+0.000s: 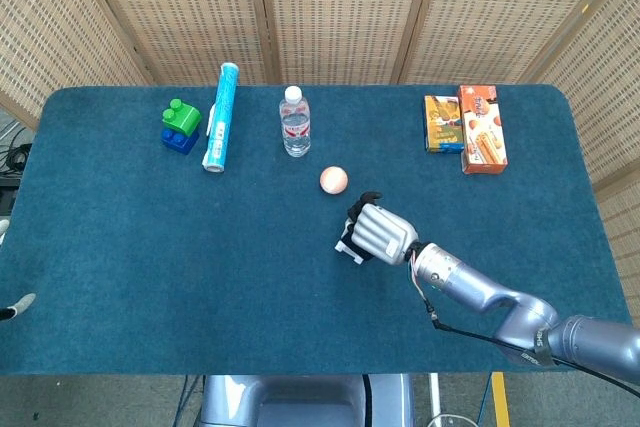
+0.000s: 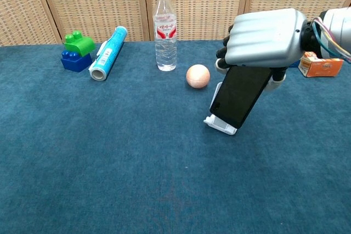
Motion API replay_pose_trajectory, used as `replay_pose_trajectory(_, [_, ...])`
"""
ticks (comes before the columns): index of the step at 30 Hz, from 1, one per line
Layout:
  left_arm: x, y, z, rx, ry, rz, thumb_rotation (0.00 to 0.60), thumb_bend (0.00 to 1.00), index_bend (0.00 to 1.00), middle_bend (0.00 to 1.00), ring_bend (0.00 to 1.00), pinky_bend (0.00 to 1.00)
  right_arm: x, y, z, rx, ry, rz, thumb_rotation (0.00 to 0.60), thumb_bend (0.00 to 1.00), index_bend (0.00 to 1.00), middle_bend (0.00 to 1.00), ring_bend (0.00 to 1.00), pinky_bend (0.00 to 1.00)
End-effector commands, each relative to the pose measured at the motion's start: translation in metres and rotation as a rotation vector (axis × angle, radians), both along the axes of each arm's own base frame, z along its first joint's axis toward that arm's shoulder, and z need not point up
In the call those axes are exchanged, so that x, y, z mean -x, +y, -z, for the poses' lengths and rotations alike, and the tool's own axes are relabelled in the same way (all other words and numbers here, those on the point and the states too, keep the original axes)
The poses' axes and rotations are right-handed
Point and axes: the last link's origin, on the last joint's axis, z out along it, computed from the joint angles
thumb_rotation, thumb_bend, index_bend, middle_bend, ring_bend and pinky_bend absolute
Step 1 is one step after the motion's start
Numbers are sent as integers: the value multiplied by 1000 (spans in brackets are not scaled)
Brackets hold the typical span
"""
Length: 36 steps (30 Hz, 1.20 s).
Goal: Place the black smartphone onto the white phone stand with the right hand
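Observation:
The black smartphone [image 2: 239, 96] leans tilted back on the white phone stand [image 2: 220, 125], its lower edge in the stand's lip. My right hand [image 2: 266, 37] sits over the phone's top end, with dark fingertips [image 2: 221, 54] still against both side edges. In the head view the right hand [image 1: 383, 233] covers the phone, and only a corner of the stand [image 1: 346, 246] shows at its left. My left hand's fingertips show at the left edge of the head view.
An orange ball [image 2: 198, 76] lies just left of the stand, and a water bottle [image 2: 166, 29] stands behind it. A blue tube [image 2: 108, 53] and green-blue blocks [image 2: 76, 51] are at the far left. Snack boxes [image 1: 465, 126] sit at the back right.

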Motion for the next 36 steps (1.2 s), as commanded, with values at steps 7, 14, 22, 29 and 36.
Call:
replay_pose_trajectory(7, [0,0,0,1,0,2,600,0,0,0,0,0,1,2,10,19,32,-51,600,414,451,334,390,418])
replay_pose_trajectory(14, [0,0,0,1,-2,1,600,0,0,0,0,0,2,-2,13,41,58,-53,600,414,451,323,390,418])
replay_pose_trajectory(22, [0,0,0,3,-2,1,600,0,0,0,0,0,5,-6,16,62,104,-70,600,414,451,320,390,418])
replay_pose_trajectory(29, [0,1,1,5,-1,0,600,0,0,0,0,0,6,-7,19,74,128,-85,600,414,451,317,390,418])
replay_pose_trajectory(36, [0,1,0,5,-2,0,600,0,0,0,0,0,5,-7,21,88,129,-88,600,414,451,311,390,418])
